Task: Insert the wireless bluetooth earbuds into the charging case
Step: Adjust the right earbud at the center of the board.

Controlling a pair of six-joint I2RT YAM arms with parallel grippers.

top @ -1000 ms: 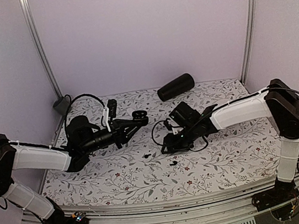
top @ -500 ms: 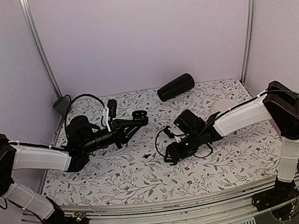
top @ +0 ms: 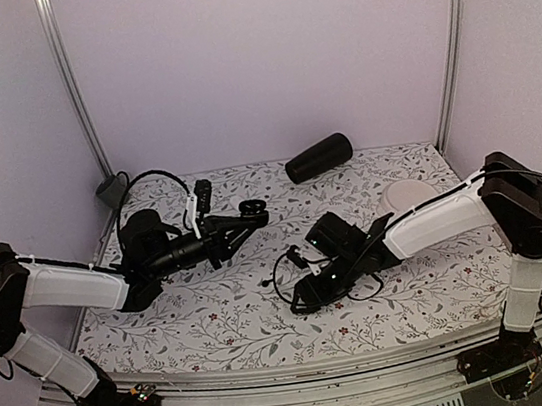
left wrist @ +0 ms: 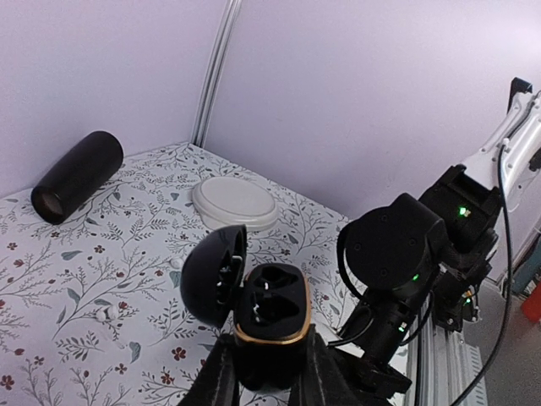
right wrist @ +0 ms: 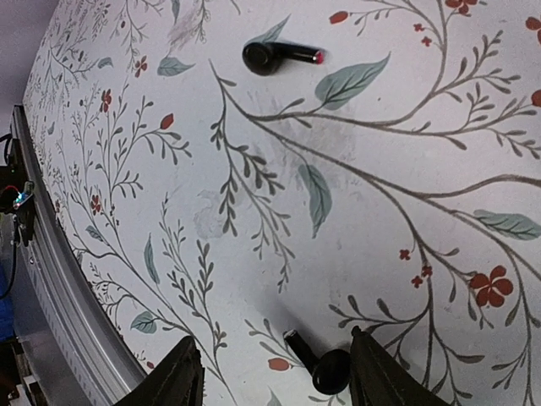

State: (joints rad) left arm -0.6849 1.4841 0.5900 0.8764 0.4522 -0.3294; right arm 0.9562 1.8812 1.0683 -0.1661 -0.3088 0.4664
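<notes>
So far nothing seated: left claw (left wrist: 270, 382) clamps open charging case (left wrist: 269, 326), sockets empty; right claw (right wrist: 279, 376) apart, one earbud (right wrist: 325, 365) between its jaws, second earbud (right wrist: 275, 57) ahead.

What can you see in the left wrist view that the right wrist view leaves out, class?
Of the two wrist views, only the left shows the open charging case clamped in the left gripper, a white dish, a black cylinder and the right arm. Only the right wrist view shows the two black earbuds: one lying farther off, one on the cloth between the fingers of the open right gripper. Both show the floral tablecloth.
</notes>
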